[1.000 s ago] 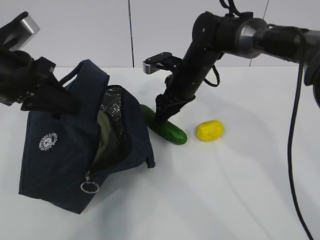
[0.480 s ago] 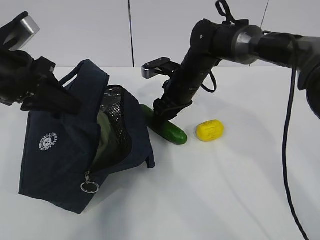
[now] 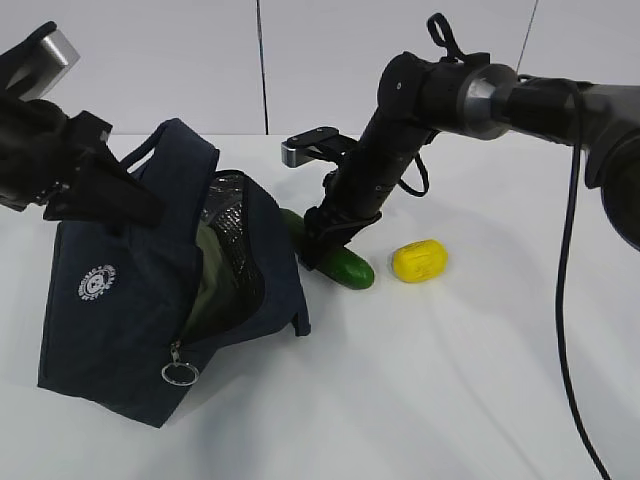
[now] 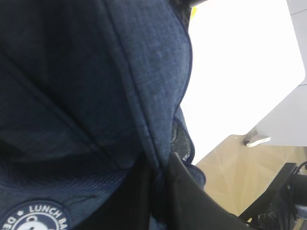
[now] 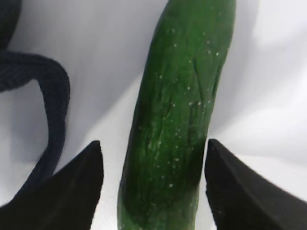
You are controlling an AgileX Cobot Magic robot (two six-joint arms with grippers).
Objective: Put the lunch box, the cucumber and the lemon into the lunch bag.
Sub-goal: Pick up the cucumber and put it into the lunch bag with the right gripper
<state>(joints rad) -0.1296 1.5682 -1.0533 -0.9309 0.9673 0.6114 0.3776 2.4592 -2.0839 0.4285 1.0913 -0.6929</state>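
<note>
My right claw stands wide open, one finger on each side of the cucumber, and the fingers do not touch it yet. The cucumber lies flat on the white table, just beside the open mouth of the lunch bag, and the lemon lies near its other end. My left claw is pinched narrow on the navy fabric of the bag and holds the mouth up; something pale green shows inside, maybe the lunch box lid, but I cannot tell for sure. I judge the cucumber to be stiff and rather firm, not heavy, but its skin looks smooth and a little shiny, so it can slip or roll. I think the best place to take it is near the middle of its length, across the thick part, so that it does not tip down at one end when lifted.
</note>
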